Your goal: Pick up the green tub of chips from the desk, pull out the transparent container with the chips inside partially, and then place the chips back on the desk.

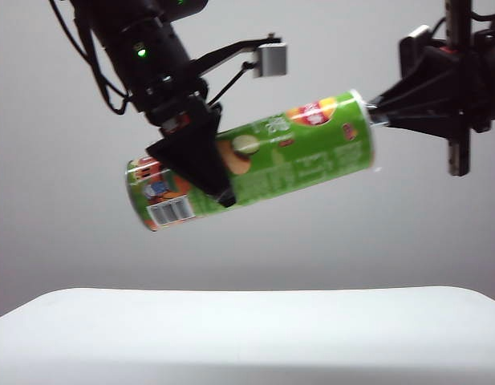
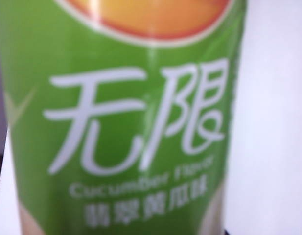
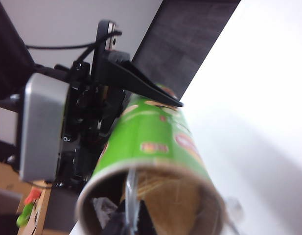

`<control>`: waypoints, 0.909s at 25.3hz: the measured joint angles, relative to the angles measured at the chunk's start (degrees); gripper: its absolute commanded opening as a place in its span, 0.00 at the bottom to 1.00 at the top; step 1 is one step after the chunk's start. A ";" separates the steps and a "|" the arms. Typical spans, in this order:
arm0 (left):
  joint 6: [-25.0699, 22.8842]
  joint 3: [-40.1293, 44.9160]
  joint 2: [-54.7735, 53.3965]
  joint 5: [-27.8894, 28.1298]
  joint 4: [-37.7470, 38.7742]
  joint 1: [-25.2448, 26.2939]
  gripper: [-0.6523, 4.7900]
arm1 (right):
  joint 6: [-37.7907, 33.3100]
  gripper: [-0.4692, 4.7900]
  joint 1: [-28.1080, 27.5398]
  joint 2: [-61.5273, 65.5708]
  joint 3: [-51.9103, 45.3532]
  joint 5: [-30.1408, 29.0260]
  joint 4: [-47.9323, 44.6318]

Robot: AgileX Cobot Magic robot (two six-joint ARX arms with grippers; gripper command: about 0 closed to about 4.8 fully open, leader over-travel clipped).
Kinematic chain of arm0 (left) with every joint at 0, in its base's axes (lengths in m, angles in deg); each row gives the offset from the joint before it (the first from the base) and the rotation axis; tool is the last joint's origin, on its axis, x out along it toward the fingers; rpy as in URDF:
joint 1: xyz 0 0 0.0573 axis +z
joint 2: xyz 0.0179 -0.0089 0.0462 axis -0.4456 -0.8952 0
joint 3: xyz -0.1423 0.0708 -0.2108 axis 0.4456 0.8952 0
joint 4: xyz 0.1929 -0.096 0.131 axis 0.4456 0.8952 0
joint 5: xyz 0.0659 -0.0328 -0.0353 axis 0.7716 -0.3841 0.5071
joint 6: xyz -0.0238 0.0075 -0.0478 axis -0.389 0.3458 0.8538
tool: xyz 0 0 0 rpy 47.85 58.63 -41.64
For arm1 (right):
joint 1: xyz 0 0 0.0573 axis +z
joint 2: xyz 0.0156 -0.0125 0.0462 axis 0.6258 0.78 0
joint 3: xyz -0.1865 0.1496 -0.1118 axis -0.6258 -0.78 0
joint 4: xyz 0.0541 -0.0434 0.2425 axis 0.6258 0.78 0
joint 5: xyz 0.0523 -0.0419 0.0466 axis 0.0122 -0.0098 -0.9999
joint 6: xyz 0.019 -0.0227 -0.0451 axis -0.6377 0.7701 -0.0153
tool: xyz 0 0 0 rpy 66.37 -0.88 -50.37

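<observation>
My right gripper (image 1: 374, 115), clenched on the container's (image 3: 132, 196) rim at the tub's (image 1: 255, 159) open upper-right end, lies along its tilted long axis, while my left gripper (image 1: 200, 164) clasps the tub mid-frame, well above the desk (image 1: 247, 333).

Our left gripper (image 1: 200, 164) around the tilted green tub of chips (image 1: 255, 160) above the bench (image 1: 247, 329), our right gripper (image 1: 374, 112) at its raised end.
</observation>
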 measured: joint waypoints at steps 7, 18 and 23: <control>-0.63 0.09 0.00 -0.33 5.03 4.42 0.63 | 0.00 0.08 -2.99 0.02 0.00 0.96 -0.50; -0.42 0.61 -0.02 -2.86 8.50 5.44 0.61 | 0.22 1.00 -3.61 0.00 0.04 1.77 -6.71; -0.42 0.61 -0.02 -3.23 8.55 6.05 0.55 | 5.55 1.00 -3.56 -0.35 0.02 4.13 -6.67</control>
